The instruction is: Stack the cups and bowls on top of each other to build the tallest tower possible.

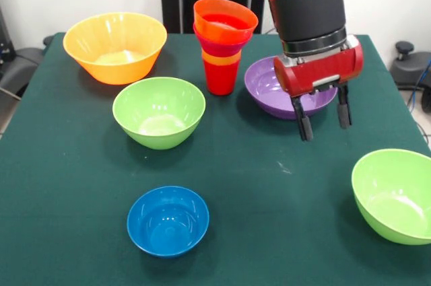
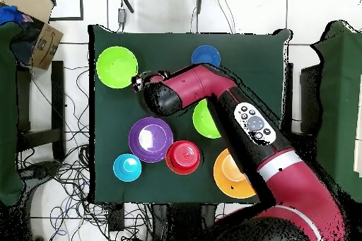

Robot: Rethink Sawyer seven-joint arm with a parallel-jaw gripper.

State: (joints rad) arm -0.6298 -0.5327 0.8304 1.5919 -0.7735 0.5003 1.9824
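The tower (image 1: 222,44) stands at the back middle: a red cup at the base, an orange cup in it, then a pink bowl and an orange bowl on top; from overhead the tower (image 2: 183,157) reads as a red disc. My gripper (image 1: 324,121) hangs open and empty over the cloth, just in front of the purple bowl (image 1: 269,87). In the overhead view the gripper (image 2: 143,81) sits between the purple bowl (image 2: 150,139) and a lime green bowl (image 2: 117,67). That lime green bowl (image 1: 397,195) lies near right in the front view.
Loose bowls lie around: yellow-orange (image 1: 114,47), a second lime green (image 1: 159,111), dark blue (image 1: 168,221). A light blue bowl (image 2: 127,167) shows only overhead, beside the purple one. My arm covers part of the second lime green bowl (image 2: 201,119) and the yellow-orange bowl (image 2: 230,174).
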